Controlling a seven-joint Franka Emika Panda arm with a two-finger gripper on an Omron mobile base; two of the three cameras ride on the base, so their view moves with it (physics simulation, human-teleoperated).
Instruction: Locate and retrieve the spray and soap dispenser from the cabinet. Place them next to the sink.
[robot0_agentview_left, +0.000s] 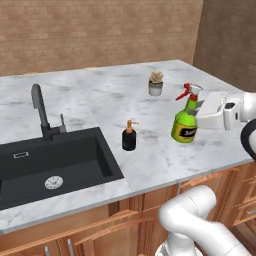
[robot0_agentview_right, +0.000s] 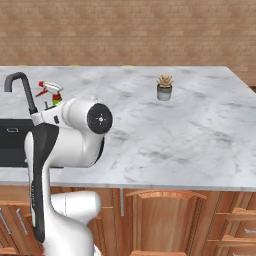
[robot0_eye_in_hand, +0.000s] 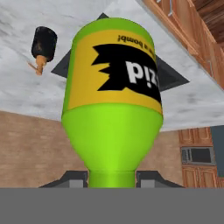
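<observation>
Currently the spray (robot0_agentview_left: 185, 122) is gripped at its neck by the closed jaws, tilted, its base above the marble bench (robot0_agentview_left: 100, 95). The soap dispenser (robot0_agentview_left: 129, 136) is seen upright just right of the sink (robot0_agentview_left: 55, 165). A small potted plant (robot0_agentview_left: 156, 83) is noted farther back.

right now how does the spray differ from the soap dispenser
The spray is bright green with a red trigger head; the soap dispenser is black with a thin bronze pump. The spray is gripped at its neck by the pincer; the soap dispenser stands free, nearer the sink. Only the soap dispenser is on the marble counter.
</observation>
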